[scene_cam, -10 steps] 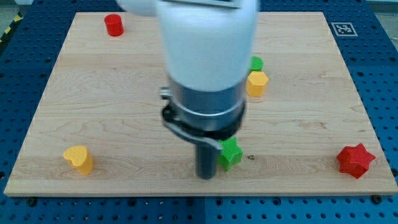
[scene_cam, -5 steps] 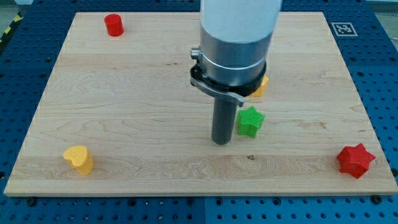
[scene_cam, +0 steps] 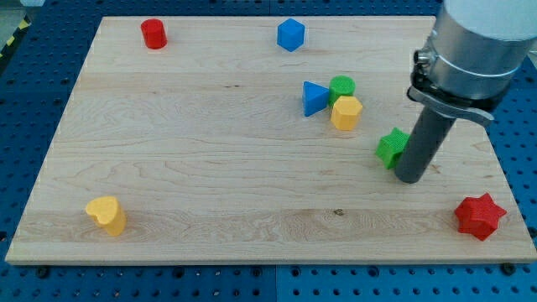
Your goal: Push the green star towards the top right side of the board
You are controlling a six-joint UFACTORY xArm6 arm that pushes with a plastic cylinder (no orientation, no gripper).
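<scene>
Camera view looks down at an angle on our wooden board [scene_cam: 210, 168], which lies on a blue perforated table [scene_cam: 520, 101]. We go from the view's bottom towards its top.

Nearest the bottom edge, a yellow heart-shaped block [scene_cam: 106, 215] sits at the view's left, and a red star [scene_cam: 480, 216] sits at the far right, close to the board's corner. These two are well apart from each other and from everything else.

Higher up on the right, our dark rod comes down from a grey and white arm housing [scene_cam: 470, 50]. Our tip [scene_cam: 410, 178] rests on the board just to the right of the green star [scene_cam: 391, 148], and the rod covers the star's right side, so the two appear to touch. We carry no gripper, only this rod, so nothing here opens or closes. The green star lies in the board's right half, about midway between bottom and top.

Further up, near the centre, three blocks cluster: a yellow hexagonal block [scene_cam: 346, 112], a green cylinder [scene_cam: 341, 86] just behind it, and a blue triangle [scene_cam: 314, 98] to their left.

At the top, a blue block [scene_cam: 290, 34] with angled faces sits near the middle, and a red cylinder [scene_cam: 153, 33] sits at the left. A black and white marker tag [scene_cam: 463, 39] lies at the top right corner.
</scene>
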